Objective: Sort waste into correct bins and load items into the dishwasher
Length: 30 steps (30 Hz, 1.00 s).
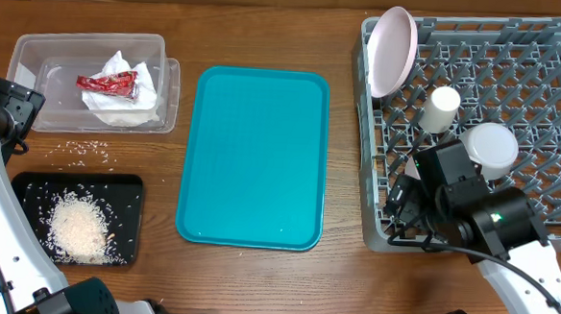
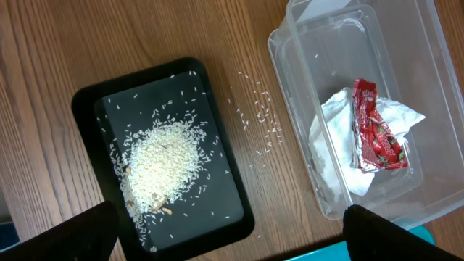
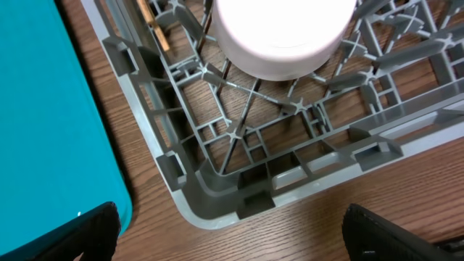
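- Since the dish rack [image 1: 555, 56] at 3 o'clock holds plate [image 1: 392, 49], cup [image 1: 444, 108] and bowl [image 1: 490, 149], your right claw [image 3: 232, 243] hangs empty, spread wide.
- Clear tub [image 1: 90, 37], 10 o'clock: napkins [image 1: 134, 106], wrapper [image 1: 108, 83].
- Stray rice grains [image 2: 257, 116], strung 9-to-3 on the counter [image 1: 255, 281], lie at 3 o'clock from your nearer left claw [image 2: 232, 243], gaping, empty.

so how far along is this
The crumpled white paper napkins and red crinkled wrapper lie in the clear rectangular plastic tub; the rice pile sits in the flat black tray; the pale round plate, white cup and white bowl are in the grey pegged dish rack. Left gripper and right gripper hang open, empty. Remaining: scattered rice grains on the wooden table.
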Motion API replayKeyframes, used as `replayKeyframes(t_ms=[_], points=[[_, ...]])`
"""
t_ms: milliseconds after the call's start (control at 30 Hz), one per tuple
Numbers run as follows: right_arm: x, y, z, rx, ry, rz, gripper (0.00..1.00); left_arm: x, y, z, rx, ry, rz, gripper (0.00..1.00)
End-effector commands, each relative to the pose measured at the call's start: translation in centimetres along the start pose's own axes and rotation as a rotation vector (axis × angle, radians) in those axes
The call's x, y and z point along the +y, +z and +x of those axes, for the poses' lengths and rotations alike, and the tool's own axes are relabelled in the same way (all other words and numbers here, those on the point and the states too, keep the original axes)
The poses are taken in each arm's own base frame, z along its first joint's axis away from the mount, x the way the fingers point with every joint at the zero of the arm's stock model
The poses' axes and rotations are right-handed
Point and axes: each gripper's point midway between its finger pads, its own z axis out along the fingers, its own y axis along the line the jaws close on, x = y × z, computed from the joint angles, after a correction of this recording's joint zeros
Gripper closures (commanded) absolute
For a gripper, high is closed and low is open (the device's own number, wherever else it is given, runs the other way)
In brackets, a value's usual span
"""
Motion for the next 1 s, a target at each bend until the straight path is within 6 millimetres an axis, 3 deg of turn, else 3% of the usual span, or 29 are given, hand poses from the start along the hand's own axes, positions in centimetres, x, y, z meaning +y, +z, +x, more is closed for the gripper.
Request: replayKeyframes(t_ms=[0,300,467,600,700,967], points=[[0.1,-0.2,-0.1,-0.013,0.010,-0.012,0.00,0.3,0.4,-0.1,-0.001,0.012,-0.017,0.00],[-0.6,-2.8,0.2,-0.087,0.026,-0.098,0.00,0.3,0.4,-0.1,-0.001,0.012,-0.017,0.00],[-0.3,-4.8,-2.1,-0.249,0.024,-0.218,0.00,0.3,0.4,-0.1,-0.001,0.012,-0.017,0.00],[1.6,-5.9,-4.1,-0.414,-0.079,-0.398,0.00,0.3,0.4,-0.1,-0.001,0.012,-0.017,0.00],[2.2,-5.3,-4.4,-0.514,-0.132,-0.489,0.00,0.3,0.4,-0.1,-0.001,0.012,-0.017,0.00],[2.9,-1.0,-2.7,-0.686,-0.156,-0.677,0.00,0.3,0.4,-0.1,-0.001,0.011,-0.017,0.00]])
